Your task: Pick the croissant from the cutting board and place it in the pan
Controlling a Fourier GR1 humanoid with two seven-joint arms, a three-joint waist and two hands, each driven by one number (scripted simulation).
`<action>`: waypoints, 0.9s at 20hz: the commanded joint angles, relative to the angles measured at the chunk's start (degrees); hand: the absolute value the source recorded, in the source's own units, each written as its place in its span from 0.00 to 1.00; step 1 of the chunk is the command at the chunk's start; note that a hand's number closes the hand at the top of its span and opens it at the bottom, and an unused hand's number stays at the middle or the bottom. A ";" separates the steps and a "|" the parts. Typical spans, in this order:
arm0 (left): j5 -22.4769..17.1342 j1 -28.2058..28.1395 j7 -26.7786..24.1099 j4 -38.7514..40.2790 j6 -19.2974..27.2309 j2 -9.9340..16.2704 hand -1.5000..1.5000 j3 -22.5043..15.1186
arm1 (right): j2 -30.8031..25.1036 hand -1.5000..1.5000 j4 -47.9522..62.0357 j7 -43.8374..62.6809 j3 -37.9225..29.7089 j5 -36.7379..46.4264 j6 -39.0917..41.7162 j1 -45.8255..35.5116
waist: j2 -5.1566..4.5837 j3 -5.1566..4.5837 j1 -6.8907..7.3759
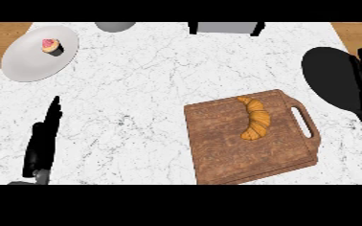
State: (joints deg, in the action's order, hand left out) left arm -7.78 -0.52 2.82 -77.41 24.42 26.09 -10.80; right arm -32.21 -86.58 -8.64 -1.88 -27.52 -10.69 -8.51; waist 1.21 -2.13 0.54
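Croissant: the golden-brown, crescent-shaped croissant (255,118) lies on the upper middle of the board, its long axis running near to far, horns curving slightly left.
Handling: I judge it light, soft and flaky, so it will crush or shed if squeezed hard; not slippery.
Where to hold: across the thick belly at mid-length, fingers on one flank and thumb on the other, not by the thin tips.
Board: the brown rectangular wooden cutting board (244,148) sits at near right of the counter, its slotted handle pointing right.
Pan: the black round pan (332,76) shows at the right edge, far of the board and just beside its handle corner; partly cut off by the view.
My left hand: my black left hand (44,139) rests at near left, edge-on, fingers straight and pointing far, holding nothing, well apart from the board.
My right hand: only partly visible at the right edge, so I cannot tell its fingers.
Counter: white marbled stone counter (155,86).
Other things: a pale grey round plate (28,60) at far left carries a small pink-topped cupcake (52,47).
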 commanded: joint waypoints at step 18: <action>-14.10 11.91 7.79 -10.70 -12.01 -1.44 0.50 6.34 | -19.97 0.00 10.31 -24.06 1.57 19.08 25.89 -0.36 | -1.22 2.15 -0.50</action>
State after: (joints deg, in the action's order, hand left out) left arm -19.71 10.43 8.27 -87.70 15.00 22.50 -6.78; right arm -46.71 -77.99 -28.28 1.00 -12.58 11.78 -9.16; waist -0.04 0.05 0.01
